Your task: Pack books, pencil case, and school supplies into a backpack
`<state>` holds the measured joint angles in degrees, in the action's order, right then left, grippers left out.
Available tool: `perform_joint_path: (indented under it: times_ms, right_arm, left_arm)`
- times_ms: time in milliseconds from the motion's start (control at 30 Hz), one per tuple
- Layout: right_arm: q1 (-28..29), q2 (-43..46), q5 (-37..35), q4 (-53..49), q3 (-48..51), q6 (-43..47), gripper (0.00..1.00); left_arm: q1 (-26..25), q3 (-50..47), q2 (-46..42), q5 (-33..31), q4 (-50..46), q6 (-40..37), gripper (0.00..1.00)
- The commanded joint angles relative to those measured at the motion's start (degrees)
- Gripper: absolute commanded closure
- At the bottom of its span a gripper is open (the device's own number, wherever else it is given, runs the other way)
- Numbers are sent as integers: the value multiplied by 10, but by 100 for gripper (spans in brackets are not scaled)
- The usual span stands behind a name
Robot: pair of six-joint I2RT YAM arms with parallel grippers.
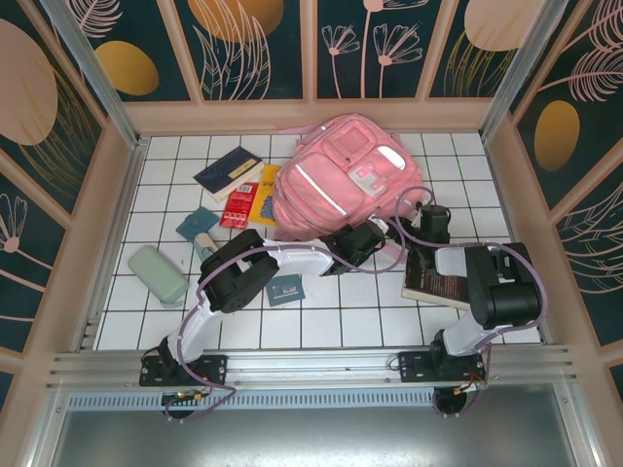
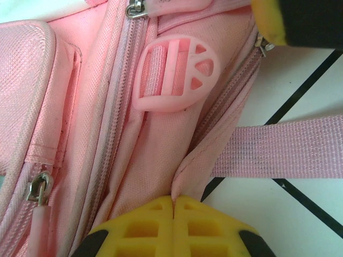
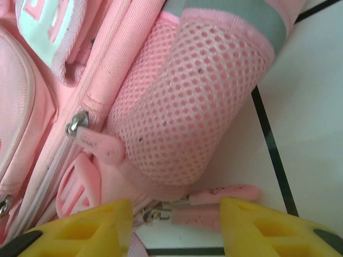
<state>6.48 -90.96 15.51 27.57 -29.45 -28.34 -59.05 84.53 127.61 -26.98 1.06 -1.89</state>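
Pink woven backpack (image 1: 336,180) flat on the tiled table (image 1: 341,311), books outside it.
Left gripper (image 2: 174,206) closed, tips against a fabric fold (pinched or not, I cannot tell); right gripper (image 3: 176,210) stands apart around rubbery pink zip pulls (image 3: 225,194) beside the mesh pocket (image 3: 187,101). Navy book (image 1: 227,173) and yellow book (image 1: 263,195) lie left of the backpack, thick brown book (image 1: 438,280) right.

My overhead camera looks down from the near edge over the whole tiled table (image 1: 341,311). Both wrist cameras face the backpack (image 1: 341,170) at close range, which all three views share.
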Motion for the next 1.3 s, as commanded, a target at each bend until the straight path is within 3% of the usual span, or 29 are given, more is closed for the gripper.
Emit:
perform_joint_path:
  times_ms: [0,400,633,1000,1267]
  right_arm:
    - [5,-21,7,-18,-22,17,52]
    - [20,8,-79,-21,-11,31,46]
    - [20,-31,-27,-61,-46,30,46]
    - [20,-13,73,-18,-10,25,50]
    - [21,10,81,-5,14,21,54]
  left_arm:
    - [7,-7,-22,-7,-15,11,100]
    - [6,-11,-23,-5,-14,12,100]
    - [6,-7,-23,-4,-14,13,100]
    - [7,-5,-19,-6,-15,14,100]
    - [6,-4,-19,-9,-19,14,100]
